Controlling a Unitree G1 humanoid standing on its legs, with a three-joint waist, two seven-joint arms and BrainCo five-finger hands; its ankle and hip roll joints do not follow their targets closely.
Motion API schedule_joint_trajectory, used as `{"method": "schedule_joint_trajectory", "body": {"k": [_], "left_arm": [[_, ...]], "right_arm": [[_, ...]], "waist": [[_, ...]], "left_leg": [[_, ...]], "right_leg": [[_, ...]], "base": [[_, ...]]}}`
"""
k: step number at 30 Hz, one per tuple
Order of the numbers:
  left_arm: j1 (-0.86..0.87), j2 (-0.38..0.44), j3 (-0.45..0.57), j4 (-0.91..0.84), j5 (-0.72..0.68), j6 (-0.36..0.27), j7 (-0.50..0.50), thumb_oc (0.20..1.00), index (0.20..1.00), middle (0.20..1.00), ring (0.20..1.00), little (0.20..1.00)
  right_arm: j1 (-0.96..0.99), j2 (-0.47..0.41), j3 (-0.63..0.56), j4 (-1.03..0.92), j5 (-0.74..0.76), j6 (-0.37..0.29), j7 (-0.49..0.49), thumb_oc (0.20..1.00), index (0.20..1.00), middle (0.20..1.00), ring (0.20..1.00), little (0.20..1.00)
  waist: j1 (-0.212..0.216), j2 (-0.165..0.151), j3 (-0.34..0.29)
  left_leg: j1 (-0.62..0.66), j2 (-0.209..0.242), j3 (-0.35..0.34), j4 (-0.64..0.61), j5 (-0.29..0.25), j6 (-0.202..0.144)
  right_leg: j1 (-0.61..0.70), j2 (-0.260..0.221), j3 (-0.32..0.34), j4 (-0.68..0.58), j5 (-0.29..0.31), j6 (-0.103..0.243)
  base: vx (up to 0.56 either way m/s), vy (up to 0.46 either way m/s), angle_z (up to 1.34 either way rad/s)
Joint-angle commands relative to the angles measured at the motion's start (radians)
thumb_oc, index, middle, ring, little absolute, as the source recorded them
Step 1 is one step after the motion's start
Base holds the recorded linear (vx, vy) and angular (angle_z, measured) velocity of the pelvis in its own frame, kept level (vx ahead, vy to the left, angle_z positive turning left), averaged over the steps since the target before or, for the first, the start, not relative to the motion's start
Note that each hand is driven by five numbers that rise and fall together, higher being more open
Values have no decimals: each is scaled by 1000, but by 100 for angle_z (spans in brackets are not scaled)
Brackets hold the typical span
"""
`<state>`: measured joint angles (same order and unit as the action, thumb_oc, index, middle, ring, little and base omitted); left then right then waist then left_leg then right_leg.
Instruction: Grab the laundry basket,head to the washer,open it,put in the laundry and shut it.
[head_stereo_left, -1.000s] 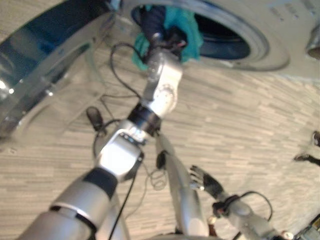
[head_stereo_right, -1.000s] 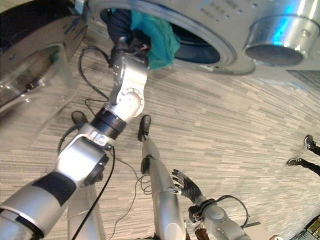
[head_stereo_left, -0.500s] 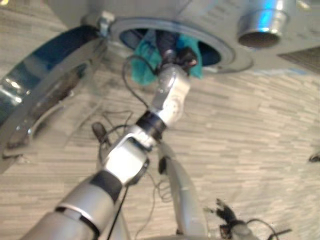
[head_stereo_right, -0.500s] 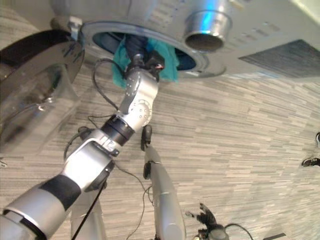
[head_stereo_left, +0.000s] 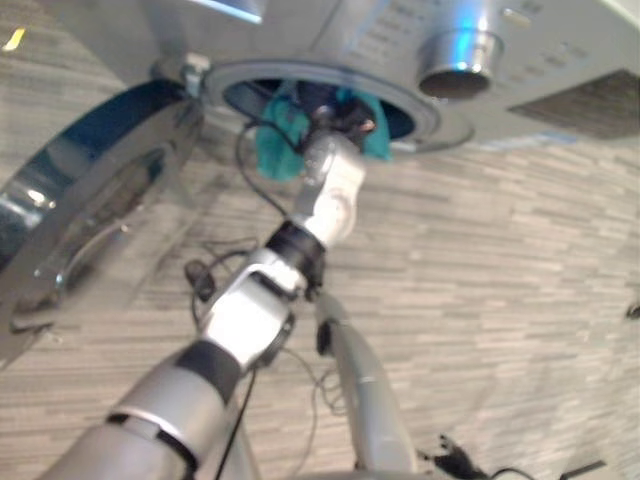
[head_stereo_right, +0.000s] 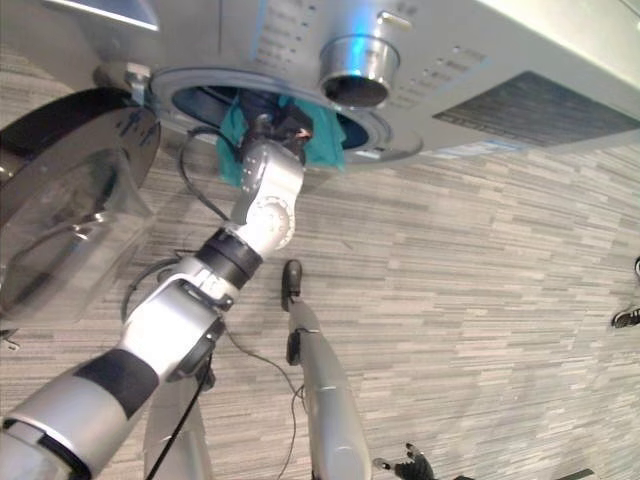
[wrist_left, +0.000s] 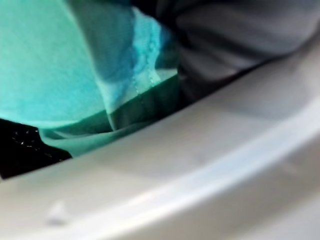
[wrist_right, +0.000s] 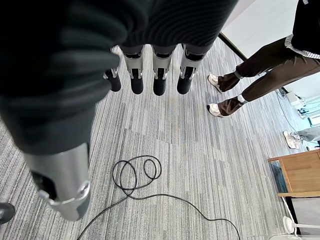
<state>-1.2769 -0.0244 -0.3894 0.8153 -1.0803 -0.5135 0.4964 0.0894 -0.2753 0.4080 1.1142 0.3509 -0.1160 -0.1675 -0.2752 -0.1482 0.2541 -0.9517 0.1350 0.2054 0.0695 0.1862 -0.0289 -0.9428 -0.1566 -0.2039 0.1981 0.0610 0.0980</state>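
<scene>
Left arm: extended forward and up, wrist bent.
Left hand (head_stereo_right: 268, 128): at arm's end, fingers hidden.
Right hand (wrist_right: 150, 55): hanging low, fingers straight, relaxed, holding nothing.

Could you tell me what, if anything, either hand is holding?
The right hand holds nothing. The left hand is at the teal cloth in the washer's opening; its grip is hidden.

Washer opening (head_stereo_right: 200, 100) half blocked by teal cloth (head_stereo_left: 272, 150) hanging over its lower rim (wrist_left: 210, 165), with dark left hand beside. Open door (head_stereo_right: 70, 200) standing at left of opening. Grey floor (wrist_right: 185, 165) free under right hand (wrist_right: 155, 75), person's legs (wrist_right: 250, 75) near.
</scene>
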Motion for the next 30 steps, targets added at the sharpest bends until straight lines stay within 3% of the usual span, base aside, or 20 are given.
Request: {"method": "schedule_joint_trajectory", "body": {"k": [1, 11, 20, 25, 30], "left_arm": [[-227, -75, 14, 35, 45, -68, -43, 200, 200, 200, 200, 200], [-272, -65, 52, 22, 66, -123, 43, 200, 200, 200, 200, 200], [-238, -80, 55, -21, 73, -150, 76, 200, 200, 200, 200, 200], [-191, -151, 51, -93, 66, -188, 74, 200, 200, 200, 200, 200], [-160, -172, 44, -109, 71, -192, 74, 200, 200, 200, 200, 200]], "right_arm": [[58, -61, 19, 30, -5, 15, -14, 1000, 1000, 1000, 1000, 1000], [17, -47, 10, -15, 89, -31, -56, 1000, 1000, 1000, 1000, 1000], [-21, -39, 18, -4, 158, -44, -49, 1000, 1000, 1000, 1000, 1000], [-52, -35, 45, -26, 199, -39, -25, 1000, 1000, 1000, 1000, 1000], [-40, -44, 52, -50, 195, -46, -20, 1000, 1000, 1000, 1000, 1000]], "waist": [[-23, 0, -8], [-44, -26, 22], [-23, -11, 64], [1, -6, 77], [4, -4, 75]], "left_leg": [[78, 16, -38, 50, -207, -15], [29, 43, -51, 93, -221, -16], [-90, 53, -106, 177, -239, -2], [-157, 62, -122, 216, -249, 2], [-209, 71, -136, 295, -278, 12]], "right_leg": [[93, 132, -76, -106, -87, -19], [51, 143, -82, -73, -99, -17], [-74, 115, -111, 68, -143, -19], [-133, 89, -134, 133, -168, -21], [-180, 77, -142, 220, -196, -25]], "base": [[19, -40, 0], [9, -37, 0], [-3, -16, 5], [-8, -9, 15], [-1, 6, 4]]}}
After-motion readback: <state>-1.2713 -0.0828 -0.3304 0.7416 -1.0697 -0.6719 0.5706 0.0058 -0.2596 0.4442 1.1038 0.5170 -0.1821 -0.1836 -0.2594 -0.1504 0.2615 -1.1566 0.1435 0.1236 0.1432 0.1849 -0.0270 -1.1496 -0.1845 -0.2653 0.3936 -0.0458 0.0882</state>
